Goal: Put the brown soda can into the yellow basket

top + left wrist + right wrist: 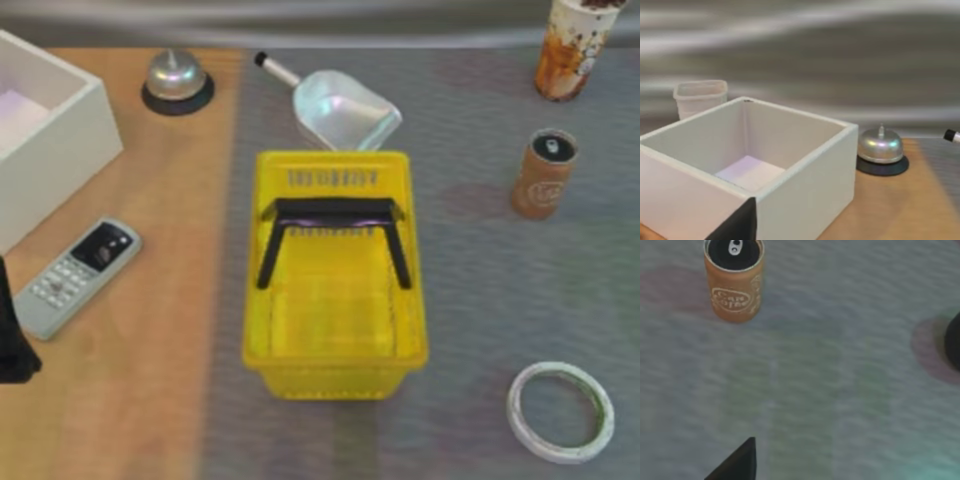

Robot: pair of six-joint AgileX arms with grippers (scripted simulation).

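Near the table's right edge, toward the back, the can stands upright, dark top up, untouched and well apart from the basket. Basket sits mid-table, nothing visible inside, black handles folded across its back half. Back right corner: patterned cup, just behind the can. Front right corner: white tape ring, flat. Silver scoop with a dark-tipped handle lies just behind the basket, touching or nearly touching its back rim. Left side is wood-coloured: bell at the back edge, white open box at the back left, remote lying near the left edge in front of the box.

Left arm: only a dark piece shows at the left edge of the top view; its wrist view looks across the box to the bell, with a translucent tub behind the box. Whether its fingers are apart can't be told.

Right gripper not seen from the top; its wrist view looks down on the can standing apart, only one dark tip at the picture's edge. Finger state can't be told.
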